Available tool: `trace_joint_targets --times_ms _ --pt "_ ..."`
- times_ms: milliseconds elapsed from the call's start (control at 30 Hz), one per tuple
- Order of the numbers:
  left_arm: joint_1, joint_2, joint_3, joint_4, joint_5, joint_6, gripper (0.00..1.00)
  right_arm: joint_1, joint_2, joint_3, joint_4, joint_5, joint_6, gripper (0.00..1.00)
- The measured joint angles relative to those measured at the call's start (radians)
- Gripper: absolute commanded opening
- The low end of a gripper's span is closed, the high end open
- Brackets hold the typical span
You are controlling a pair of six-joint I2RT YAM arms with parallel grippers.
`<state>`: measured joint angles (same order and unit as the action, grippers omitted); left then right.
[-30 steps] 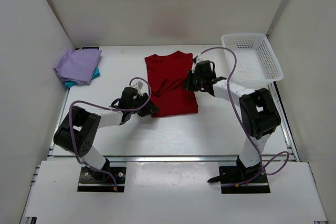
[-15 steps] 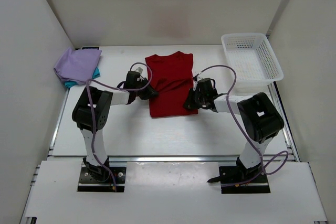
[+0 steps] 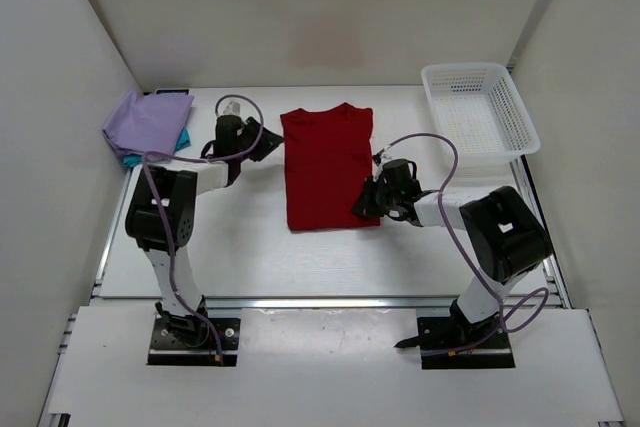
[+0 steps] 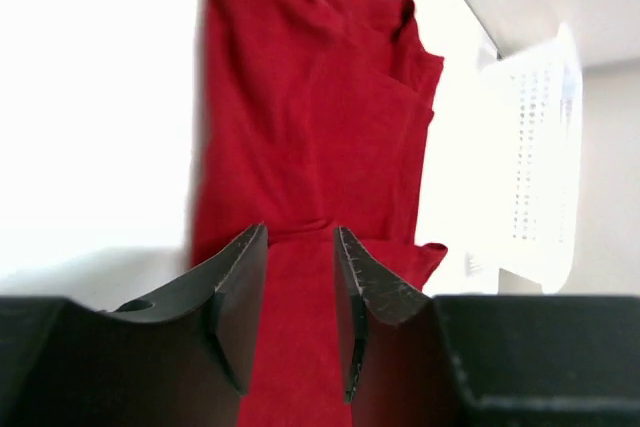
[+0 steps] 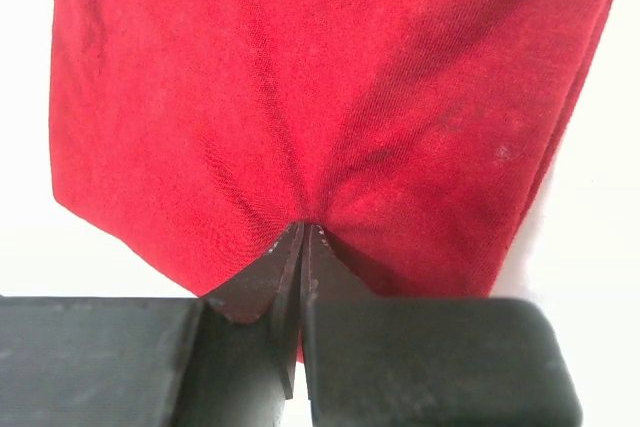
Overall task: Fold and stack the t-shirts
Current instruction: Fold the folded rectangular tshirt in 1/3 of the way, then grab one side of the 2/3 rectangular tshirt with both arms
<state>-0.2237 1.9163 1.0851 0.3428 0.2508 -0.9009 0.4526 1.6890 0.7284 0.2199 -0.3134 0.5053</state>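
Overhead first. Shows lavender t-shirt (image 3: pixel 148 125) folded and lying on teal t-shirt (image 3: pixel 182 141) at far left of table (image 3: pixel 240 247); two of three judged done and stacked. Shows red t-shirt (image 3: pixel 328 167) flat at centre, sleeves turned in to a long rectangle, collar at far end; judged part folded, not yet stacked. Places left gripper (image 3: pixel 262 139) just beside its far left edge, right gripper (image 3: pixel 366 205) at its near right edge. Notes white basket (image 3: pixel 528 133) at far right.

Left wrist next. Shows jaws apart with nothing between them, red t-shirt lying beyond, white basket behind that.

Right wrist last. Shows jaws pressed together on a pucker of red cloth at the edge: clamped on red t-shirt.

Left to do, by judgement: fold red t-shirt crosswise, then carry it to far-left pile.
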Motion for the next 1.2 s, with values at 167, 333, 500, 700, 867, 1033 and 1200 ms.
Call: trace_joint_targets --times_ms 167,333,500,700,867,1033,1200 --pt "-0.021 -0.173 -0.152 -0.034 -0.031 0.039 0.46 0.006 -0.052 -0.011 -0.045 0.003 0.0 0.13" --pt "-0.208 -0.411 -0.399 -0.082 -0.066 0.116 0.46 0.0 -0.242 -0.115 -0.053 0.025 0.016 0.27" --pt "-0.247 -0.459 -0.565 -0.171 -0.093 0.179 0.5 -0.055 -0.352 -0.254 -0.049 0.037 0.031 0.27" --pt "-0.237 -0.455 -0.591 -0.144 -0.087 0.196 0.55 -0.101 -0.33 -0.296 -0.054 0.029 0.043 0.27" --pt "-0.243 -0.433 -0.583 -0.109 -0.079 0.196 0.52 -0.097 -0.343 -0.298 -0.031 0.011 0.049 0.5" --pt "-0.245 -0.409 -0.583 -0.081 -0.07 0.192 0.42 -0.121 -0.331 -0.303 -0.004 -0.021 0.053 0.48" --pt "-0.252 -0.39 -0.579 -0.074 -0.058 0.19 0.27 -0.146 -0.219 -0.278 0.098 -0.077 0.087 0.21"
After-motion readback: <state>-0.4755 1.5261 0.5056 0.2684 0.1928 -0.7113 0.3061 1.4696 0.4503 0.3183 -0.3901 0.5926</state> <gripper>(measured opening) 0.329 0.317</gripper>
